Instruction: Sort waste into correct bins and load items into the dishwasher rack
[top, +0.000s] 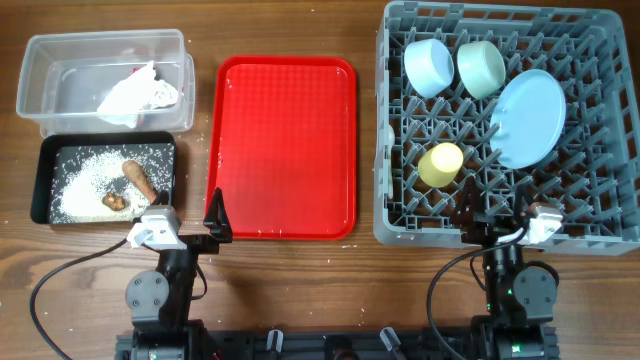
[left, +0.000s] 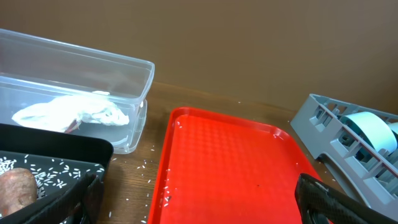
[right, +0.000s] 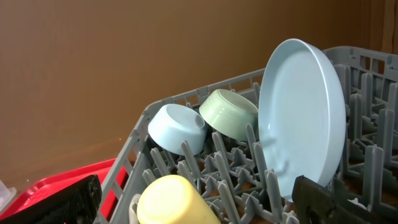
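The grey dishwasher rack (top: 388, 120) holds a pale blue bowl (top: 430, 65), a pale green bowl (top: 481, 67), the upright plate (top: 527, 118) and the yellow cup (top: 440, 164). The clear tub (top: 60, 55) holds white tissue and red-and-white wrapper (top: 138, 95). The black tray (top: 40, 180) holds rice grains (top: 75, 185), a brown lump (top: 115, 200) and the brown stick (top: 138, 178). My left gripper (top: 185, 225) is open and empty at the red tray's front left corner. My right gripper (top: 498, 218) is open and empty at the rack's front edge. The spoon is not clearly visible.
The flat red tray (top: 285, 130) lies between the bins and the rack, with a few rice grains on it and on the table beside it (left: 143, 165). In the right wrist view the cup (right: 171, 202) and plate (right: 305, 112) sit close ahead of the fingers.
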